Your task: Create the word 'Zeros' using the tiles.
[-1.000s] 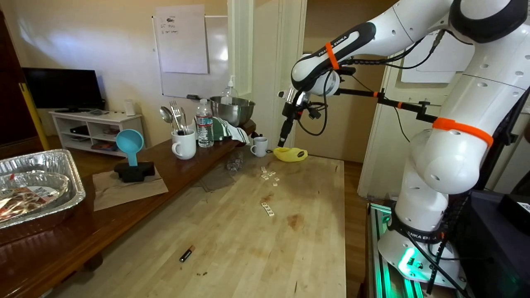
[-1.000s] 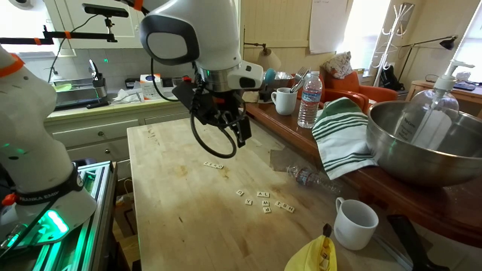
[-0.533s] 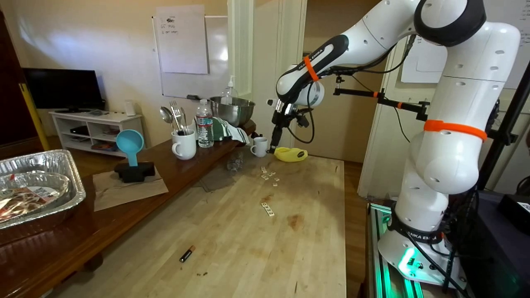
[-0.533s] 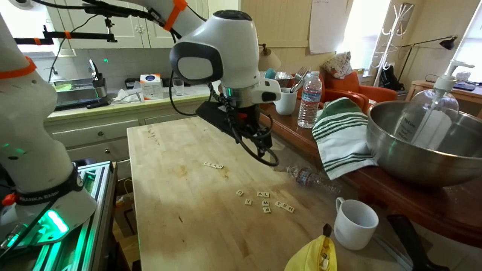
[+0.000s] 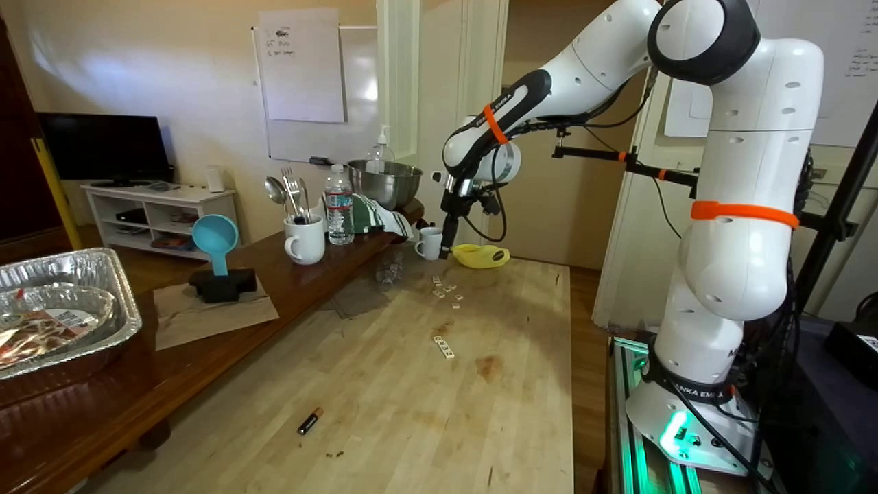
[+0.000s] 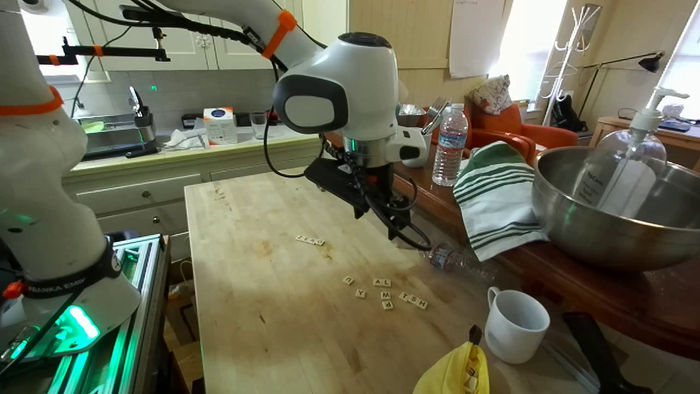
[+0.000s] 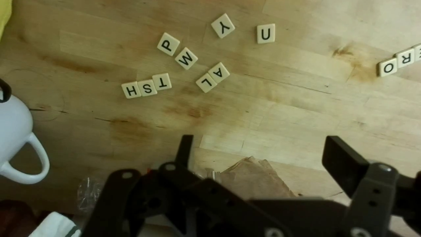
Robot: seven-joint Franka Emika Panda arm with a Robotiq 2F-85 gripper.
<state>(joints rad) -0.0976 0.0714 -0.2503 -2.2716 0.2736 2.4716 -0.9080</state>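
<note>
The tiles are small cream squares with black letters. A joined row reading ZERO (image 6: 310,240) lies mid-table; its O (image 7: 388,67) and R (image 7: 405,58) show at the wrist view's right edge. The loose tiles lie apart from it: S (image 7: 147,88) touches H (image 7: 131,90) and T (image 7: 161,81). A and L (image 7: 212,77) touch each other; P (image 7: 168,44), W (image 7: 186,58), Y (image 7: 223,25) and U (image 7: 266,33) lie near. My gripper (image 7: 259,144) is open and empty above the table, beside the loose tiles. It shows in both exterior views (image 5: 445,252) (image 6: 398,232).
A yellow pouch (image 6: 454,372) and a white mug (image 6: 517,328) stand beyond the loose tiles. A clear plastic bottle (image 6: 451,259) lies beside the raised dark wooden counter (image 5: 288,302). Brown paper (image 7: 253,181) lies below the gripper. A battery (image 5: 310,420) lies on the table.
My arm has moved over the table toward the counter and the lying bottle, and the gripper has come lower. The tiles have not moved.
</note>
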